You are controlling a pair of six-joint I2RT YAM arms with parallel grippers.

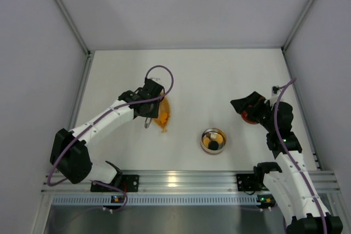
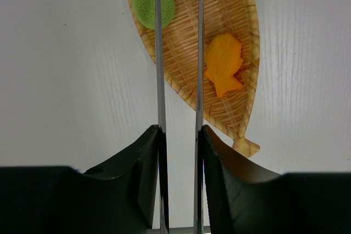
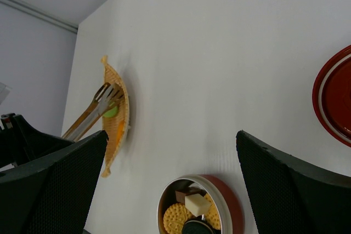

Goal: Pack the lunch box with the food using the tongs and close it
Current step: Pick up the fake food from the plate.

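White tabletop (image 1: 219,75), walled in pale grey, is where the work is laid out: a woven fish-shaped tray (image 2: 230,4) on the left, the lunch box (image 1: 213,140) nearer and toward the middle, and its red lid (image 3: 335,96) lying apart from it on the right, a little farther back. The packing is judged to be partly done. Several pieces of the food are seen inside the open lunch box: a round biscuit (image 3: 176,218), a pale cube (image 3: 197,204), a brown block (image 3: 182,194) and a dark round piece (image 3: 198,227). Left on the tray are a green disc (image 2: 153,3) and an orange fish-shaped piece (image 2: 223,64). The tongs (image 2: 159,69) are pinched between the fingers of the left gripper (image 2: 179,135), their two arms squeezed fairly close and reaching out over the tray, one arm crossing the green disc. A dark shape is cut off by the frame edge at the tips, so whether anything is caught there cannot be told. The right gripper (image 3: 171,135) is spread wide with nothing between its fingers, and from above it is seen over the lid. By this reading, the pieces on the tray are yet to be carried across to the lunch box, and the lid is yet to be set on; the box is not closed.
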